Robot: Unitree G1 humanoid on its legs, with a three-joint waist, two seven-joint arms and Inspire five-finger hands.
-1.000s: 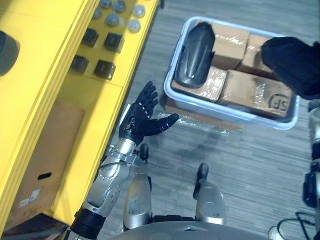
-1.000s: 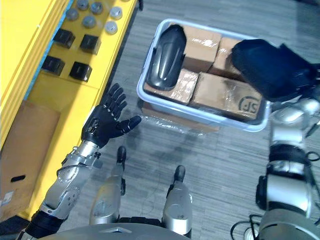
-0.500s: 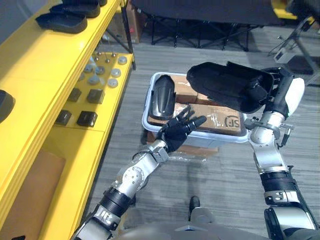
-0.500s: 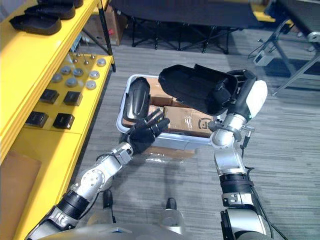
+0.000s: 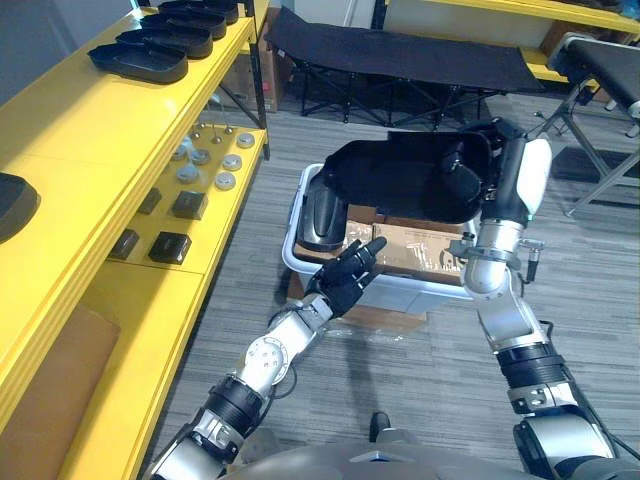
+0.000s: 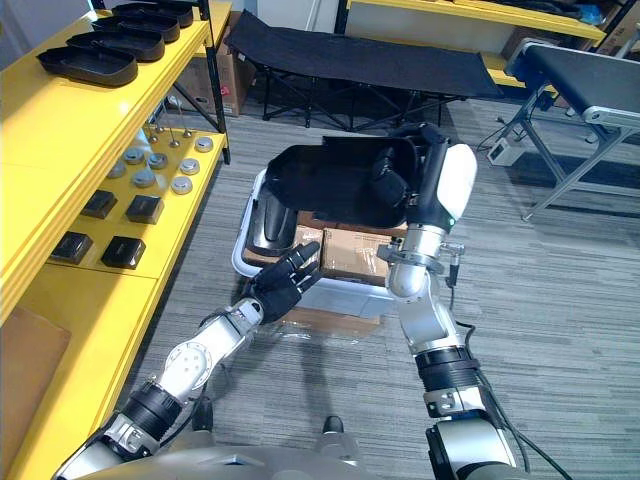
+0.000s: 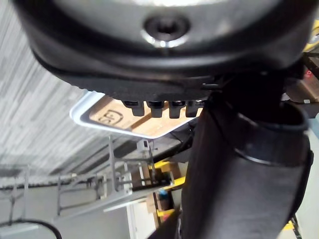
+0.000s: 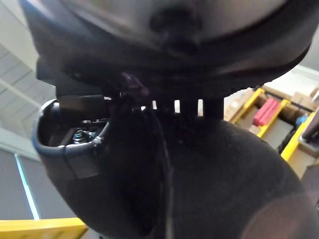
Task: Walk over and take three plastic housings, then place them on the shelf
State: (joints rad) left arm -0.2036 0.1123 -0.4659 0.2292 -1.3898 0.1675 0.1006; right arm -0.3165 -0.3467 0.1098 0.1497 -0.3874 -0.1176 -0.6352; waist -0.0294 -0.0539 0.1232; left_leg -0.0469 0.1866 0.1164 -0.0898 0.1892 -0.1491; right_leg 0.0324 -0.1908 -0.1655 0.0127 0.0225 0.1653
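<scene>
My right hand [image 5: 468, 172] is shut on a large black plastic housing [image 5: 392, 178], held hollow side up above the bin; the right wrist view shows its fingers curled over the housing's dark shell [image 8: 199, 189]. A second black housing [image 5: 322, 216] lies flat in the left part of the pale bin [image 5: 297, 262], on wrapped cardboard boxes [image 5: 420, 247]. My left hand [image 5: 346, 280] is open with straight fingers at the bin's front rim, just below the held housing and apart from it.
A yellow shelf unit [image 5: 90, 140] runs along the left, with several black housings [image 5: 140, 62] on its top level and small dark blocks [image 5: 168, 246] and metal discs [image 5: 208, 165] lower down. A black cot [image 5: 400, 60] and metal frames stand behind the bin.
The camera has tilted up, showing more of the room. My right hand has carried the housing left, over the bin. My left hand has reached forward from the shelf side to the bin's front.
</scene>
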